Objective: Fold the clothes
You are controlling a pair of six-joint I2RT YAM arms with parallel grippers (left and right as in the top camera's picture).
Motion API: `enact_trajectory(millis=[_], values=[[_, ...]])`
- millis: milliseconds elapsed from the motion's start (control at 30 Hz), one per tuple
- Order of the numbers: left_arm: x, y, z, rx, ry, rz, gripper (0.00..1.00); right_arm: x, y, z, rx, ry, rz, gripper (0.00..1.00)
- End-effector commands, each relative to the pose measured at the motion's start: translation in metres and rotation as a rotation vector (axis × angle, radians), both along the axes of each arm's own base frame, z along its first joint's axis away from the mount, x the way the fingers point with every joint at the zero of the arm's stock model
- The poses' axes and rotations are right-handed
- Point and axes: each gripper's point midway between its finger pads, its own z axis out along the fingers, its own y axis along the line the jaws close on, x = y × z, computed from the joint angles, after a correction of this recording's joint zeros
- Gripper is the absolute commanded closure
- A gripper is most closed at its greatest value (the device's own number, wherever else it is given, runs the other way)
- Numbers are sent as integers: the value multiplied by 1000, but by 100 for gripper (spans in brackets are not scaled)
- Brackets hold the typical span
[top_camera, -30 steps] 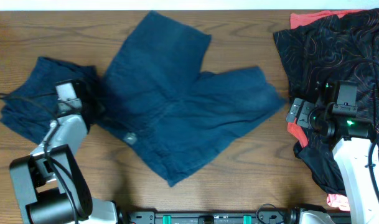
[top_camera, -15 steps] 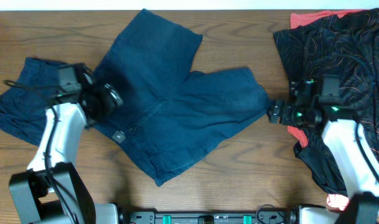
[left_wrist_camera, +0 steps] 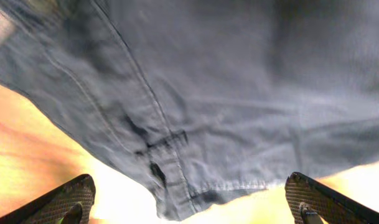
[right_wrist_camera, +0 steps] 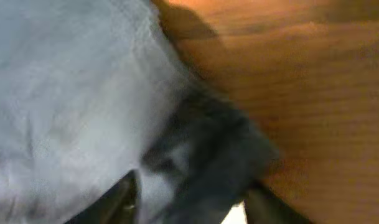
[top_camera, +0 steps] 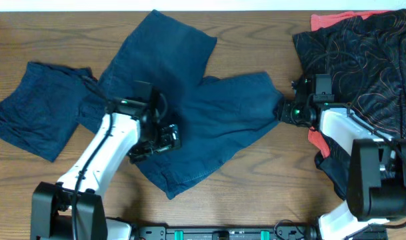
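Right gripper [top_camera: 283,112] on blue shorts [top_camera: 203,110] hem

Your overhead view is bright, even and sharp; light falls from above, leaving only soft shadows on the table [top_camera: 269,173]. In your left wrist view the table glares orange-white under the shorts [left_wrist_camera: 226,93]. Your right wrist view is blurred, everything too close to focus.

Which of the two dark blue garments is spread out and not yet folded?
The blue shorts in the centre: their two legs lie spread apart. The other blue garment, at the left, is a compact folded stack.
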Motion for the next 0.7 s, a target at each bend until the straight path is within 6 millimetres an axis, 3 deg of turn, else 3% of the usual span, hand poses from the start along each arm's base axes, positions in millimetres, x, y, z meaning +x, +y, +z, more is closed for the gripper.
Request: enact_trajectory(millis=[0, 100, 267, 433, 533, 667], values=[[-9, -14, 4, 7, 21, 21, 2, -9, -1, -21, -2, 71, -42, 99], [-19, -22, 4, 19, 49, 38, 2, -8, -11, -9, -14, 53, -64, 99], [-30, -41, 9, 20, 42, 26, 2, -11, -62, 42, -151, -32, -203, 99], [-45, -67, 17, 7, 23, 37, 2, -35, -102, 88, -260, -72, -320, 99], [-64, -83, 18, 15, 40, 61, 2, -49, -105, 99, -283, -64, -333, 99], [-93, -100, 10, 47, 83, 118, 2, -58, -104, 97, -284, -34, -328, 99]])
